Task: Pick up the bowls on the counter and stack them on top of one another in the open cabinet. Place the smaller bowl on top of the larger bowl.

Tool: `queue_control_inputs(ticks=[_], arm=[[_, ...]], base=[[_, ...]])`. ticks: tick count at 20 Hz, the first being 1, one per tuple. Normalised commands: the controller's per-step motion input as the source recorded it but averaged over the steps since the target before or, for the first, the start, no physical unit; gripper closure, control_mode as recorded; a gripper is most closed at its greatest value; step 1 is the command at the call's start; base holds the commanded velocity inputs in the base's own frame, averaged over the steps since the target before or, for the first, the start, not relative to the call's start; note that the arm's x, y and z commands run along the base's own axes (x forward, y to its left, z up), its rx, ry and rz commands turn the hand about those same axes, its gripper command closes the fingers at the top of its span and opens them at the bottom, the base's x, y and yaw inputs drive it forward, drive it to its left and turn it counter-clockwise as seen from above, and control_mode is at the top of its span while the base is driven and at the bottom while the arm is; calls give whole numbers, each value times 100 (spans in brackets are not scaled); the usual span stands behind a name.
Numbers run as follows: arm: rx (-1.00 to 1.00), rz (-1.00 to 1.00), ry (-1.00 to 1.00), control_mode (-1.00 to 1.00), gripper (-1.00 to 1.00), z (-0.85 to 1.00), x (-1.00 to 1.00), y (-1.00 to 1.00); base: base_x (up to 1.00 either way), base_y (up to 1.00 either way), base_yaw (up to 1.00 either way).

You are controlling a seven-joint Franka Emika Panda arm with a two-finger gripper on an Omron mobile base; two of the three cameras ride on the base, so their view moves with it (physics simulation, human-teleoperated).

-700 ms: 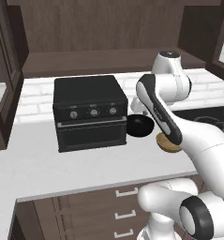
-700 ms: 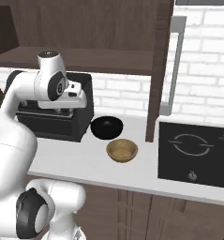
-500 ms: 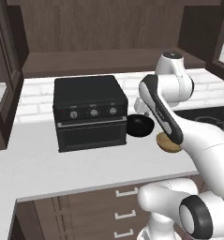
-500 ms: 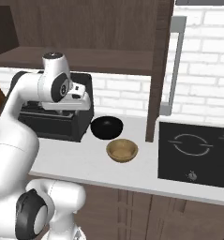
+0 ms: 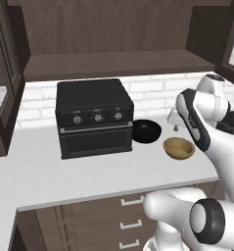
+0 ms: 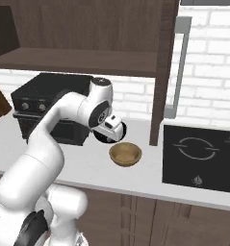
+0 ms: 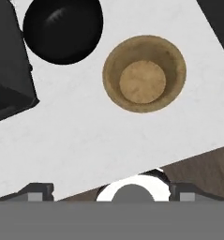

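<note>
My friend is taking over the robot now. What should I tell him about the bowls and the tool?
Tool: above the counter, holding nothing; open or shut, cannot tell.
Black bowl: on the counter beside the toaster oven.
Tan bowl: on the counter, near the black one, apart from it.
Open cabinet: no bowl on its shelf.
Done: nothing.
Left: black bowl onto the shelf, then tan bowl on top.

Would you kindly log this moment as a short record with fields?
larger bowl: black, on the counter beside the toaster oven
smaller bowl: tan, on the counter, apart from the black one
open cabinet: shelf holds no bowl
claw: above the counter near the bowls, holding nothing; opening unclear
stacking: not yet begun
</note>
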Motion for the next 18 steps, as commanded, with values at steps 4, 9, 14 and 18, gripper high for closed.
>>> queue_control_inputs(ticks=[4, 9, 14, 18], arm=[[29, -47, 13, -100, -100, -87, 3, -100], [21, -21, 12, -100, -100, -76, 34, -70], [3, -3, 3, -100, -100, -32, 27, -17], [0, 0, 0, -100, -100, -14, 33, 0]], base=[[0, 0, 0], [0, 0, 0], [0, 0, 0], [0, 0, 0]])
